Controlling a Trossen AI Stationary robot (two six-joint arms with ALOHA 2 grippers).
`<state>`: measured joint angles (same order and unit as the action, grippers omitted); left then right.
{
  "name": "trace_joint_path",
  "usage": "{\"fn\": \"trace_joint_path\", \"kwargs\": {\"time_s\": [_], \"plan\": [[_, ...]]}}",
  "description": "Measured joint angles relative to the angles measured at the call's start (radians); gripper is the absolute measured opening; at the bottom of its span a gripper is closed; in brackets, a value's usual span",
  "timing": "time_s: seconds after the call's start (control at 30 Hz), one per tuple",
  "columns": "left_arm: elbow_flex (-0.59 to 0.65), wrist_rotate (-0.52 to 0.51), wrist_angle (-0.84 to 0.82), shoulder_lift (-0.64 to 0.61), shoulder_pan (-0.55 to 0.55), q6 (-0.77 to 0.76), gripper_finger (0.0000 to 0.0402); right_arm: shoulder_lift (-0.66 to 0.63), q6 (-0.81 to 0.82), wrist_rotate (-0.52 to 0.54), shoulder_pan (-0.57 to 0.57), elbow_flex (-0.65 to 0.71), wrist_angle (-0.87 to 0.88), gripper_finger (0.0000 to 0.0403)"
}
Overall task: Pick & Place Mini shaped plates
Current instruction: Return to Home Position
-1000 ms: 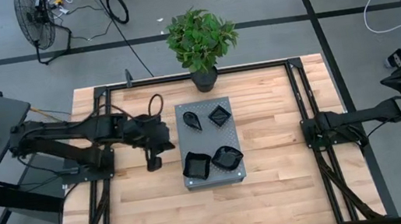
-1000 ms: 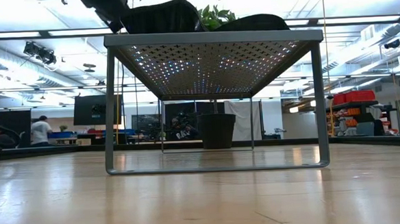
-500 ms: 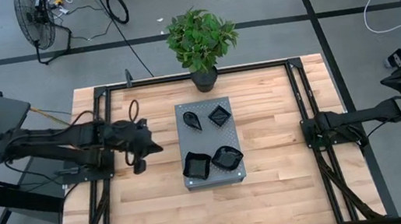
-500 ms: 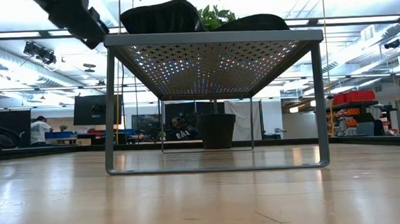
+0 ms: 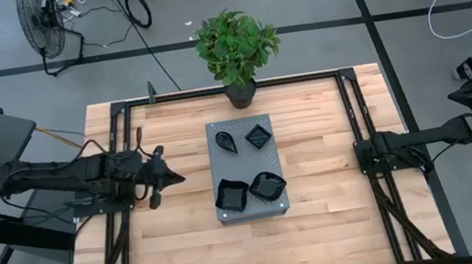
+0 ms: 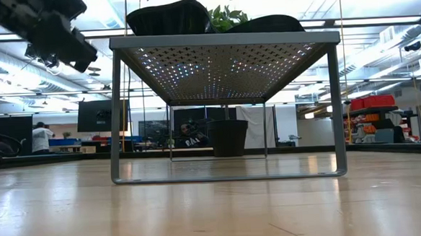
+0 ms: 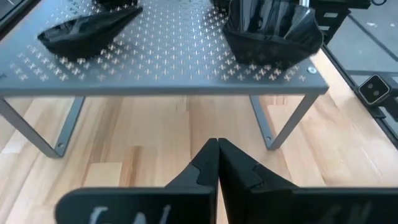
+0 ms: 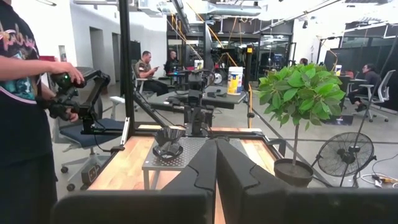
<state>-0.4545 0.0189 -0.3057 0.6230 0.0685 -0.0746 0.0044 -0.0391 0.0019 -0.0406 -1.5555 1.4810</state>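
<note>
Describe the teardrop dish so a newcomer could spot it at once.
Mid-table stands a grey perforated shelf. At its corner toward the potted green plant, on the side of the left arm, lies a small glossy black dish. It alone tapers to a teardrop point.

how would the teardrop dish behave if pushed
The teardrop dish looks glossy, so it may slide on the metal shelf. It seems thin and rigid, likely light. Low and wide, it should not tip. The left gripper, shut, hangs beside the shelf; the right arm waits at the right.
</note>
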Motion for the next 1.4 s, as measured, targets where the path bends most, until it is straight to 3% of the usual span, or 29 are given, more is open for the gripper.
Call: {"fn": "trace_joint_path", "kwargs": {"time_s": [0.23,0.6,1.4], "plan": [[0.159,0.000,0.152,-0.108,0.000,-0.001,0.0006,0.000,0.000,0.000,0.000,0.000,0.000,0.0016],[0.332,-0.078,0.356,-0.175,0.000,0.016,0.0004,0.000,0.000,0.000,0.000,0.000,0.000,0.0016],[0.436,-0.096,0.359,-0.399,0.000,0.087,0.0006,0.000,0.000,0.000,0.000,0.000,0.000,0.0016]]}}
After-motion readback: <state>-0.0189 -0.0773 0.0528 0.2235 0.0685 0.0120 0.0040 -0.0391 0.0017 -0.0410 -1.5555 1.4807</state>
